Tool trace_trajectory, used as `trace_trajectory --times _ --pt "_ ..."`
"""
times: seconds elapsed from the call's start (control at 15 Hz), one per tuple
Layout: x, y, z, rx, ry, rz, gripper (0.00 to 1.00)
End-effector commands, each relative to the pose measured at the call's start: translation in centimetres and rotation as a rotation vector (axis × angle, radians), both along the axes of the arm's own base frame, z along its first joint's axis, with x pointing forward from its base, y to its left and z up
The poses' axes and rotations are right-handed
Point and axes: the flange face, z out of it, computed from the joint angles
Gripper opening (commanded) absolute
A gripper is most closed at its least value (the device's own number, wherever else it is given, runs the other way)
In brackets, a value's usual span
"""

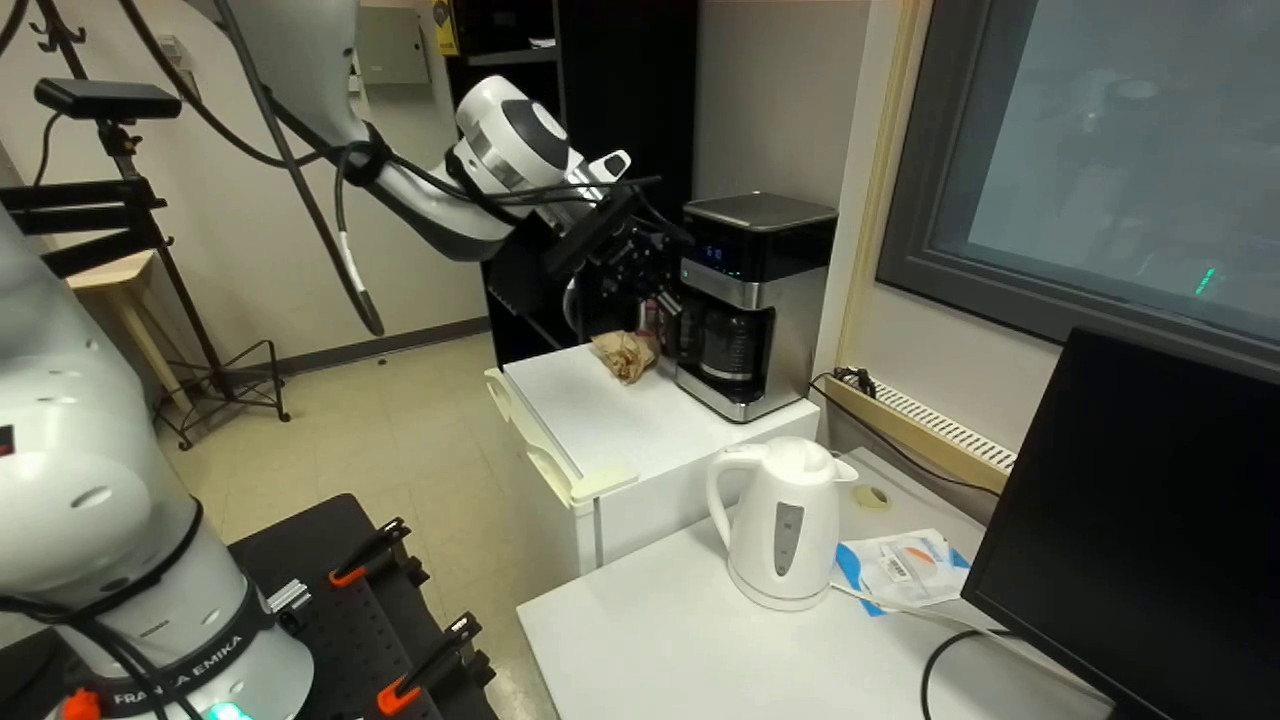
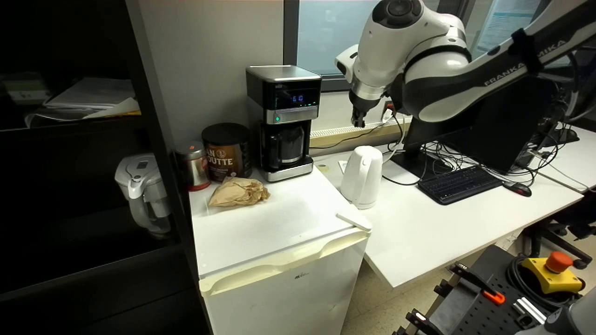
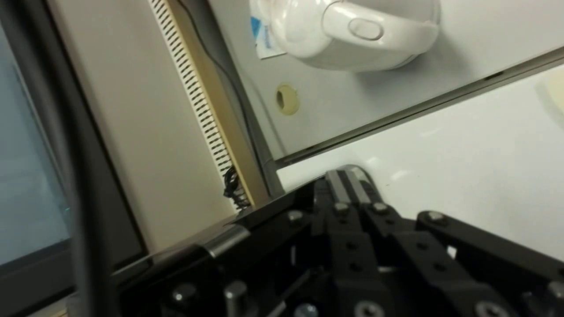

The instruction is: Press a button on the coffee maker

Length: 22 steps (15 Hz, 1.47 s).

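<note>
The coffee maker (image 1: 797, 325) is a boxy black and steel machine with a lit blue display and a dark carafe in its lower recess. It stands upright on the white fridge top, and in an exterior view (image 2: 283, 116) its front panel with a small green light shows fully. My gripper (image 1: 669, 303) points downward in front of the coffee maker; in an exterior view (image 2: 358, 122) it appears to the right of the machine. In the wrist view the fingers (image 3: 348, 187) are together with nothing visible between them. Part of the coffee maker (image 3: 227, 240) lies beside them at lower left. Contact cannot be told.
A white kettle (image 2: 361, 179) stands on the desk beside the fridge (image 2: 279, 223). A crumpled paper bag (image 2: 239, 191), a coffee tin (image 2: 226, 153) and a red-based canister (image 2: 193, 165) sit on the fridge. A monitor (image 1: 1150, 520) and a black shelf (image 2: 153, 139) flank the area.
</note>
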Motion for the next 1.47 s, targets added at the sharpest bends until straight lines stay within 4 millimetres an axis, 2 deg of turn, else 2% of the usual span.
trace_trajectory --times 0.0,0.27,0.73,1.4 --pt "2.7 0.6 0.9 -0.056 -0.154 0.088 0.03" --pt "5.0 0.2 -0.4 -0.077 -0.264 0.100 0.03" --pt "8.3 0.2 -3.4 -0.062 -0.316 0.100 0.03" --pt "11.7 1.4 -5.1 -0.014 -0.331 0.136 0.03"
